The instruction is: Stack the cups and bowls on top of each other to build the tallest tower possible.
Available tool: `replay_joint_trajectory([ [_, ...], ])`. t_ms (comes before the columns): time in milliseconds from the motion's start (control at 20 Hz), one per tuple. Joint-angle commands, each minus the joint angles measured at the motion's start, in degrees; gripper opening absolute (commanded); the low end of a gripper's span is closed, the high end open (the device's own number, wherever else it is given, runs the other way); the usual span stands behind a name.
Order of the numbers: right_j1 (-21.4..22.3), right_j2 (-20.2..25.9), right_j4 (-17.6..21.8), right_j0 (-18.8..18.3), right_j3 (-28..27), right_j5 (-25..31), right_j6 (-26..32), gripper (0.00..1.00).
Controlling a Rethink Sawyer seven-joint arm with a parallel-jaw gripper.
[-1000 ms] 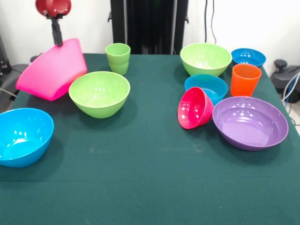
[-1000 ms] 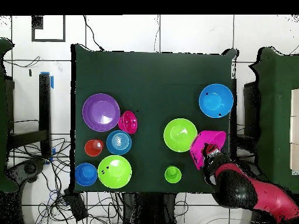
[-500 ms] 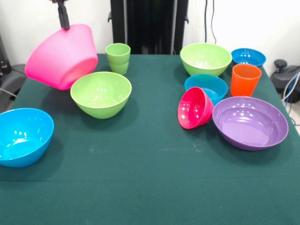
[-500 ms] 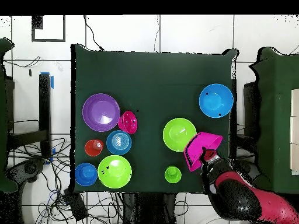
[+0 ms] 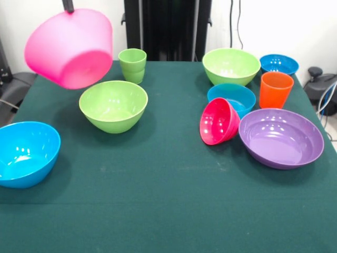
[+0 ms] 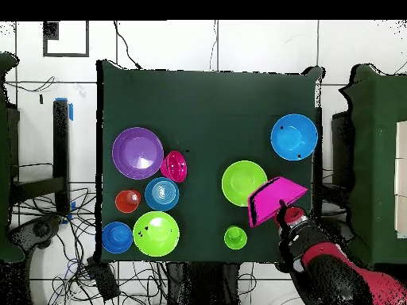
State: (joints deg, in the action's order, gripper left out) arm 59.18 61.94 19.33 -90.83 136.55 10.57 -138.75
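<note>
My gripper (image 5: 68, 6) is shut on the rim of the big pink bowl (image 5: 71, 47) and holds it tilted in the air, above the table's far left corner; it also shows in the overhead view (image 6: 274, 202). A lime green bowl (image 5: 113, 104) sits just right of and below it. The light green cup (image 5: 132, 65) stands behind that bowl. A blue bowl (image 5: 23, 153) sits at the near left. At the right are a second lime bowl (image 5: 230, 66), two blue bowls (image 5: 231, 98) (image 5: 278, 64), the orange cup (image 5: 275, 89), the tilted red-pink bowl (image 5: 218, 122) and the purple bowl (image 5: 280, 138).
The robot's black pedestal (image 5: 167, 29) stands behind the table's far edge. The green table top (image 5: 158, 200) has open room along its near side and middle. Cables and chairs lie beyond the table's sides.
The gripper has lifted the pink bowl up off the table's far left corner and higher into the air. The other bowls and cups have not moved.
</note>
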Motion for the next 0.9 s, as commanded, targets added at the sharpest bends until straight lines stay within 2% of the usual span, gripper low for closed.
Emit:
replay_joint_trajectory([
  [50, -1.01, 15.99, -4.81, -0.58, 6.92, 0.92, 0.24, 0.0],
  [500, -5.6, 15.48, -2.29, 1.83, 4.88, -2.87, -0.81, 0.0],
  [900, -8.14, 14.15, -0.79, 5.71, 1.33, -6.39, -1.55, 0.0],
])
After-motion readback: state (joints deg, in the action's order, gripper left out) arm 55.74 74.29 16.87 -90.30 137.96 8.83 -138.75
